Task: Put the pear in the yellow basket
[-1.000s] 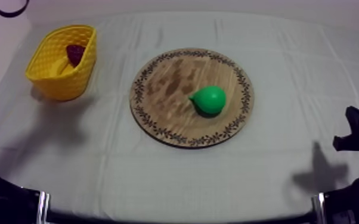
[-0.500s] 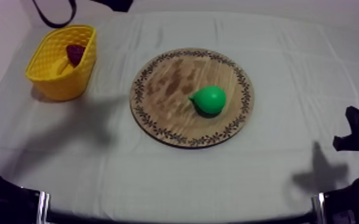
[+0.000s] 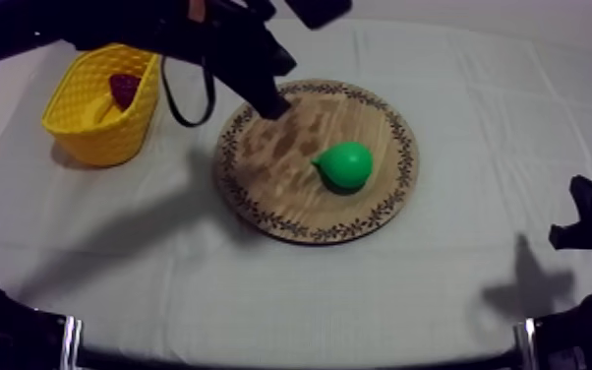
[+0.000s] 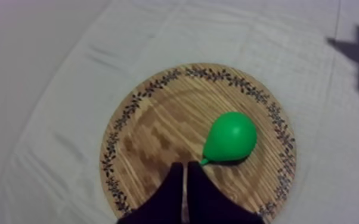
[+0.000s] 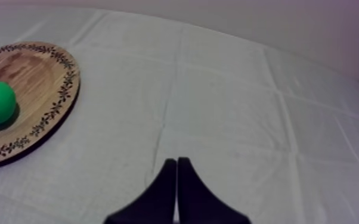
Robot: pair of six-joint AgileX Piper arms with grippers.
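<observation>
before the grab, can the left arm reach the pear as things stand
Probably yes: the left gripper hangs over the wooden board near the pear, nothing between; its shut fingers must open first.

The left arm point(image 3: 221, 44) is covering the upper-left rim of the wooden board point(image 3: 290, 197) — the wall of the yellow basket point(image 3: 103, 138) is hiding part of a small red fruit point(image 3: 124, 89), and the right wrist view's edge is cutting the board off.

Grn pear point(image 3: 343, 164), ylw basket point(image 3: 113, 138), board point(image 3: 270, 187) w/ patterned rim.
</observation>
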